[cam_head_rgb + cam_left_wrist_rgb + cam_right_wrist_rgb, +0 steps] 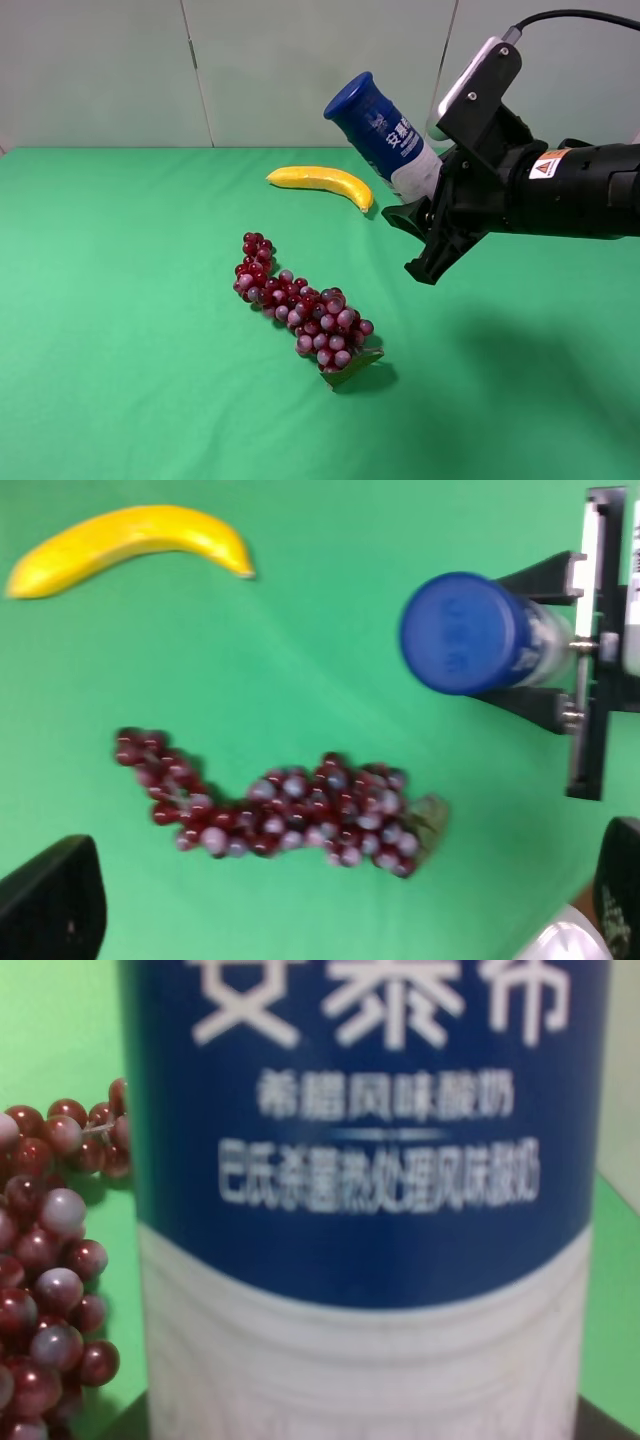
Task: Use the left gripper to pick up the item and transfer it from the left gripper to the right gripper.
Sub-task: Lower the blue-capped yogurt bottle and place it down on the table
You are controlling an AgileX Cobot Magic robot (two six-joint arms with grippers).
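Now the right gripper (425, 205) grips the bottle (372, 120) tight; left fingers (50, 905) are wide open, empty: pull them away straight

Reaching in from the right, raised above the green counter (120, 320): right end effector (420, 180), clamped on the white lower end of a slim bottle (372, 118). Bottle tilted, dark blue cap up and to the left, white lettering on the blue label. Orange-and-white warning sticker (548, 163) on the black arm, black cable (585, 15) arcing above. Lying on the counter toward the back, yellow banana (322, 182). Nearer the camera and apart from it, red-purple grape bunch (300, 305), stretched diagonally. Behind, pale panelled wall (100, 70).
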